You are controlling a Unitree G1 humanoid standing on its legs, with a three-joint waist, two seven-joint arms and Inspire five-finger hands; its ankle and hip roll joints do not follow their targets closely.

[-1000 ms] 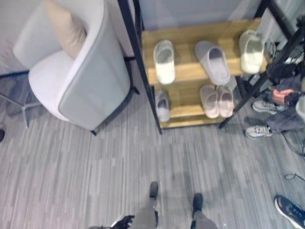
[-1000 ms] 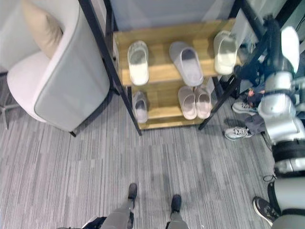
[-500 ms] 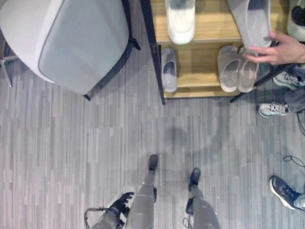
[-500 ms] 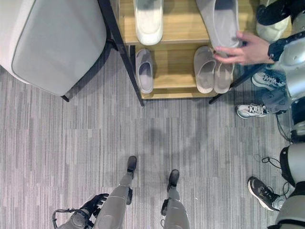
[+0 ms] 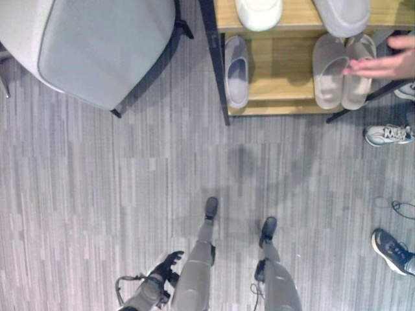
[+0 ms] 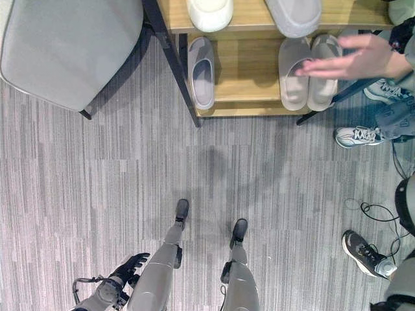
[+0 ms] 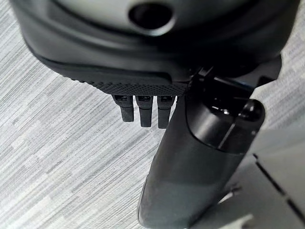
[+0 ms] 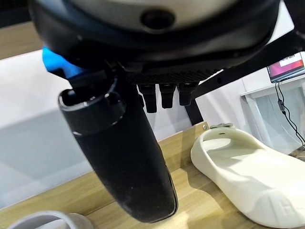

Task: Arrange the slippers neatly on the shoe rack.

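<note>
My landmark is the wooden shoe rack [image 5: 285, 97] with black posts, standing at the far side of the grey striped floor [image 5: 97, 194]. On its lower shelf I count three slippers: one grey slipper [image 5: 236, 70] alone at the left end, close to the front black post, and a beige pair [image 5: 340, 70] side by side toward the right end. On the upper shelf I see the ends of two more: a cream slipper [image 5: 258, 13] above the grey one and a grey slipper end [image 5: 342, 14] above the beige pair. That makes six slippers in the head views.

A person's hand [image 6: 353, 59] reaches in from the right of the rack, flat over the beige pair. Two sneakers are on people's feet right of the rack: a white one [image 5: 388, 134] near its right post and a dark one [image 5: 391, 249] well in front of it. A grey armchair [image 5: 97, 45] stands just left of the rack.

My left hand [image 5: 165, 269] hangs low, well in front of the rack, fingers loosely extended and holding nothing. My right hand [image 8: 128, 162] is up by a wooden shelf, beside one cream slipper [image 8: 243, 183] lying there; its fingers are relaxed and grasp nothing.
</note>
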